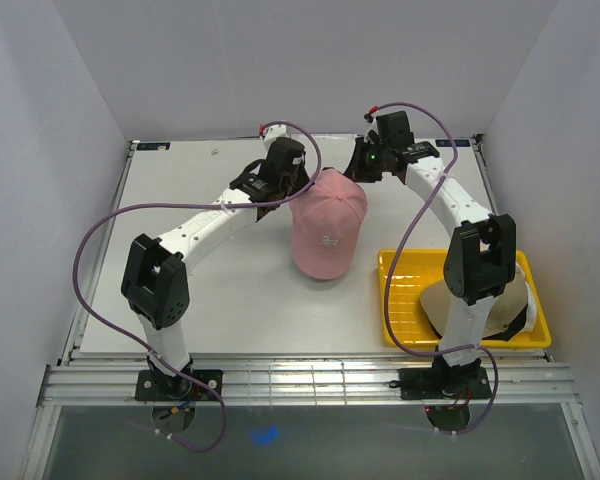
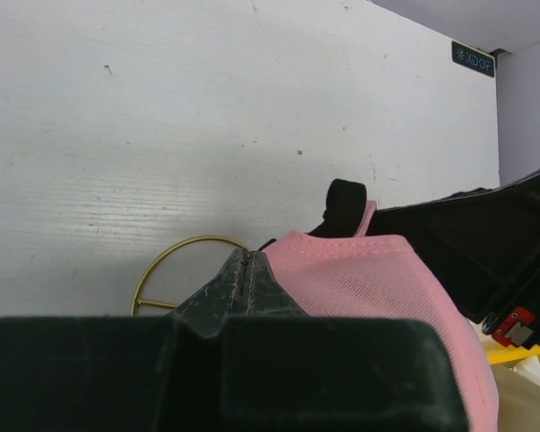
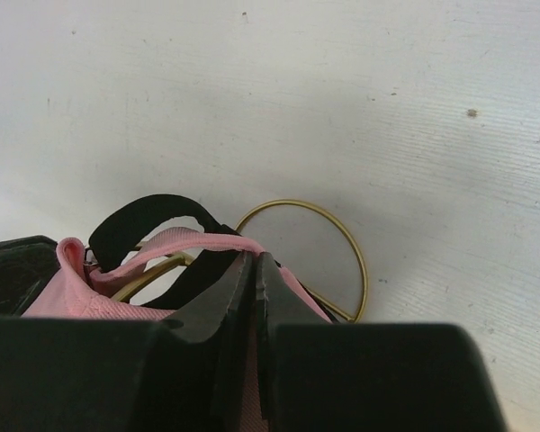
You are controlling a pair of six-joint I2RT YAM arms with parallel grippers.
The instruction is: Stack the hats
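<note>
Top view: the pink cap (image 1: 328, 225) sits mid-table, brim toward the near edge, well clear of every table (image 1: 160, 180) edge. The left gripper (image 1: 298, 190) is at its back left rim and the right gripper (image 1: 355, 170) at its back right rim, both touching the fabric. There is open surface to the left and in front of the cap, less to the right, where the yellow tray (image 1: 400, 335) lies at the near right corner. In the tray are a tan cap (image 1: 430, 300) and a white cap (image 1: 510, 305), partly hidden by the right arm (a dark edge beside the white one can't be made out). Plain pale walls close in three sides.

Left wrist view: the left gripper (image 2: 245, 274) is pinched closed on the pink cap's (image 2: 369, 279) rim, with no gap between the fingers. A gold wire ring (image 2: 175, 261) rests on the table just beside and partly under the cap, which the top view does not show. The black strap (image 2: 346, 202) stands up at the cap's back. The right arm's dark body fills the right side.

Right wrist view: the right gripper (image 3: 255, 270) is clamped closed on the pink cap (image 3: 76, 292) at its back band, with the strap (image 3: 153, 220) looping to the left. The wire ring (image 3: 342, 243) shows as a near full circle on bare white tabletop, and beyond it the surface lies open.
</note>
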